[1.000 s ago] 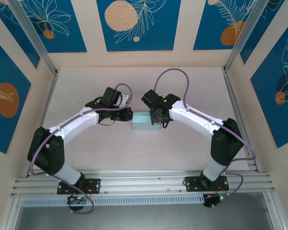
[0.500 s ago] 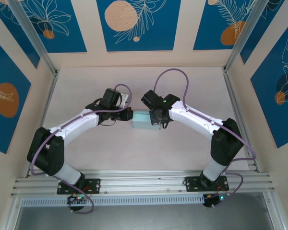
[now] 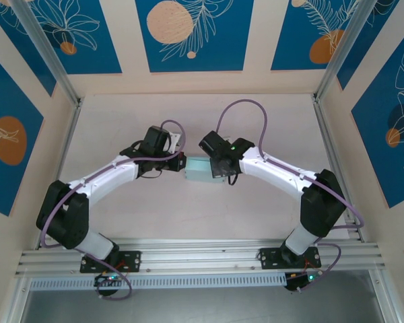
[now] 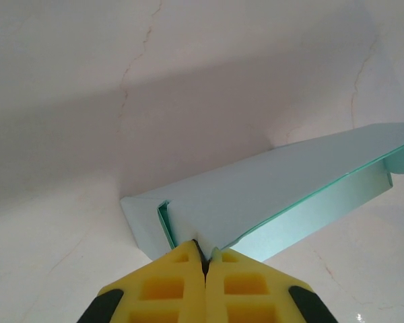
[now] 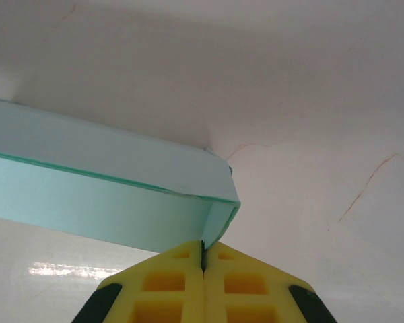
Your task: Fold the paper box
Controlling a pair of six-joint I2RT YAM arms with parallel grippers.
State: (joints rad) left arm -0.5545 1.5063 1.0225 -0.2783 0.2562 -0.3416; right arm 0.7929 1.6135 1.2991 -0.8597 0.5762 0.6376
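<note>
Blue box point(image 3: 200, 171) above table point(image 3: 269, 128), nothing blocking. My left gripper point(image 4: 204, 259) and right gripper point(image 5: 203, 250) are clamped on its opposite ends. Right gripper has edged slightly right.

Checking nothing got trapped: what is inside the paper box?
The paper box hides its interior behind pale-blue walls. A tucked flap edge shows beside the left gripper.

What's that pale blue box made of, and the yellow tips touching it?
The paper box looks like thin matte card: crisp folds, thin edges showing. The yellow fingertips look like moulded rubber or foam, with square hollows; hard to say which.
</note>
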